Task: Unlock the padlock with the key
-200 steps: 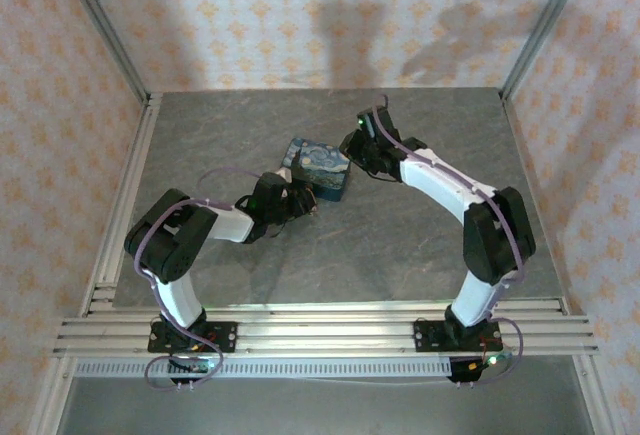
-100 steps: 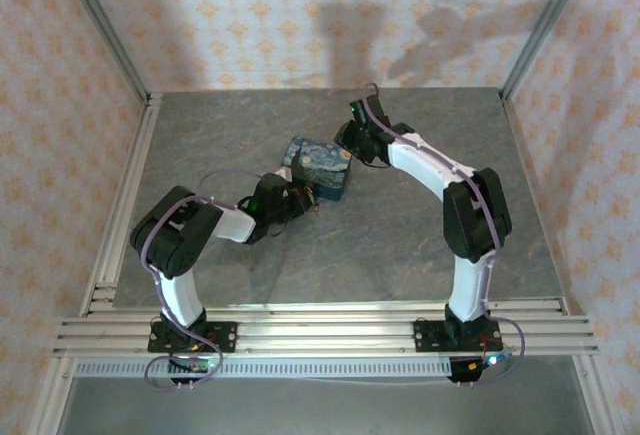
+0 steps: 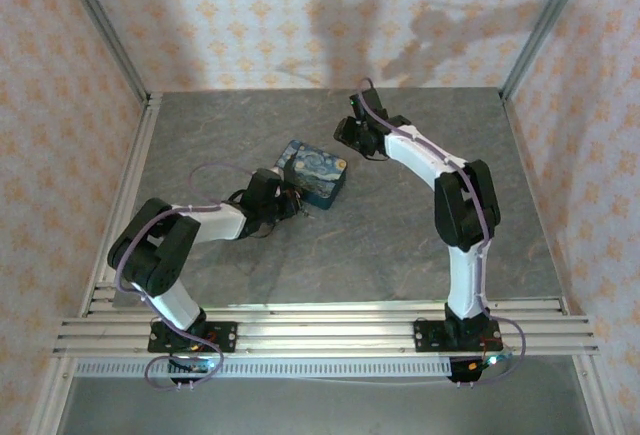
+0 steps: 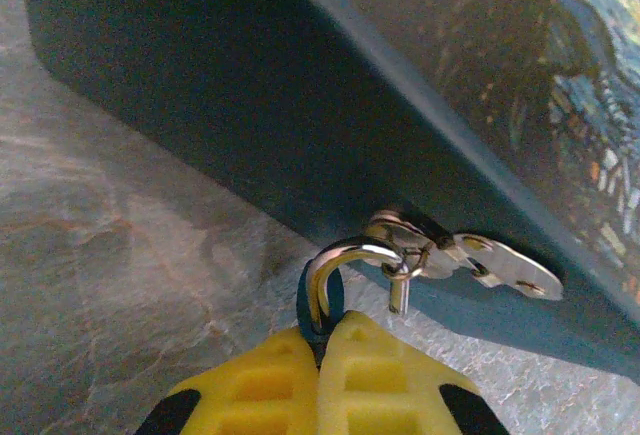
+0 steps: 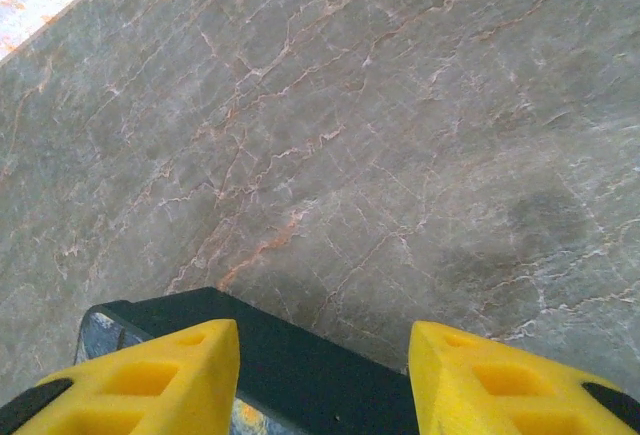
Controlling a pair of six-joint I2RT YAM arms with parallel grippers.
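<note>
Left claw (image 4: 322,333), bottom centre, clamps the padlock (image 4: 350,247) on the box (image 4: 200,85), right claw (image 5: 322,347) gapes empty; lock steadied, the open padlock likely needs unhooking next.

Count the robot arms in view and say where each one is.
2. The left arm reaches the box's near side, left pincer shut on the padlock. The right arm reaches its far corner, right pincer open.

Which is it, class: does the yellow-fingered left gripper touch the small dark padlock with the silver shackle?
Touching. The left wrist view shows the left gripper shut on the padlock, its shackle sticking out between the fingertips.
</note>
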